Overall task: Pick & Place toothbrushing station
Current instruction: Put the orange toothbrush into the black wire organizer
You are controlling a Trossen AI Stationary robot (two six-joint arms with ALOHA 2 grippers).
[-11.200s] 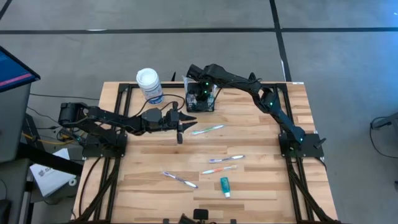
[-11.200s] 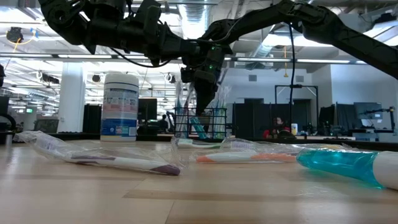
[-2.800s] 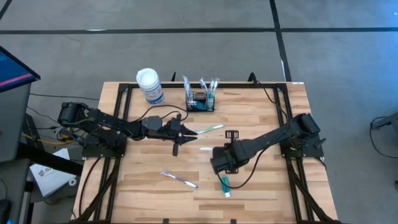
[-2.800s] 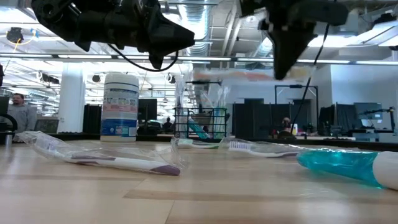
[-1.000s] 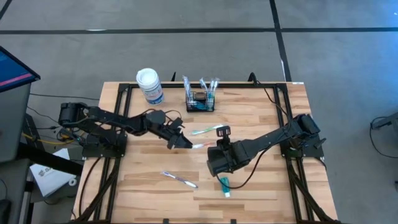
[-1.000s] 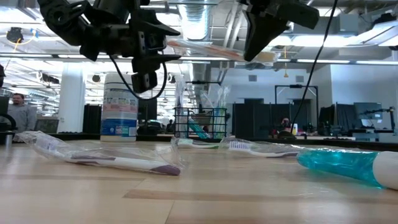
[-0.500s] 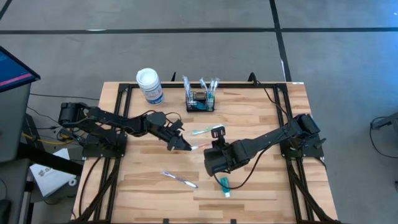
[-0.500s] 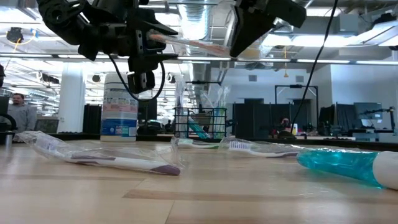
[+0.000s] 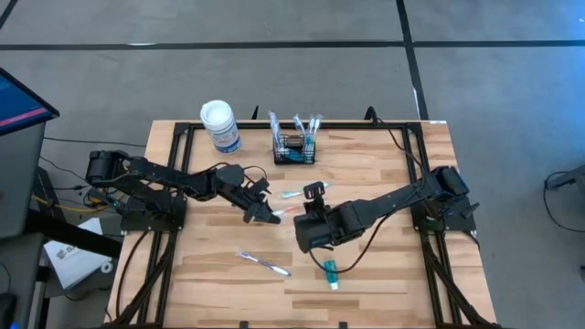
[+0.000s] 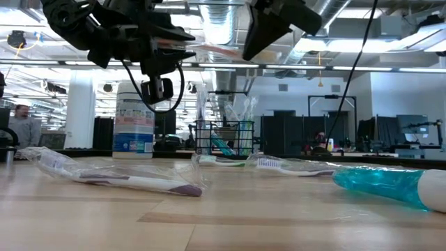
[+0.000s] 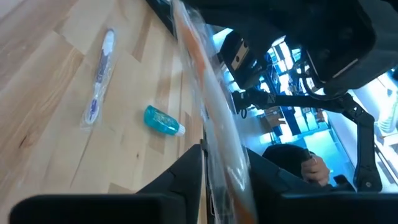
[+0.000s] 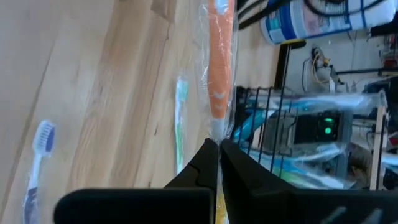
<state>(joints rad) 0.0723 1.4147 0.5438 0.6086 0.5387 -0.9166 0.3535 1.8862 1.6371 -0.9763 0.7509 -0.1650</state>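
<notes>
A plastic-wrapped orange toothbrush point(image 9: 285, 212) hangs over the table's middle between my two grippers. My left gripper point(image 9: 271, 216) comes from the left and is closing on one end. My right gripper point(image 9: 299, 212) comes from the right and is shut on the other end. The toothbrushing station, a small black wire basket point(image 9: 294, 149), stands on the table at the far middle with wrapped brushes upright in it. The right wrist view shows it too point(image 12: 292, 134). My left gripper has the wrapped toothbrush point(image 11: 216, 155) between its two fingers point(image 11: 189, 174), which lie across it and come nearly level from the table's left. The brush runs on past the fingers, clear of the table. My right gripper pinches the wrapper's end point(image 12: 215, 132) just below the orange handle, between its shut fingertips point(image 12: 207, 158), slanting down from the right. The brush point(image 10: 212, 49) stays roughly level high above the table.
A white-lidded canister point(image 9: 219, 125) stands left of the basket. Loose on the table lie a green toothbrush point(image 9: 292, 194), a purple one point(image 9: 265, 263), a blue-white one point(image 10: 289, 164) and a teal tube point(image 9: 330, 272). Black frame rails border the tabletop.
My right gripper has carried the wrapped toothbrush toward the table's left and a little farther, bringing its free end between my left gripper's fingers. My left gripper has moved across and a little down and its fingers are closing around the brush.
</notes>
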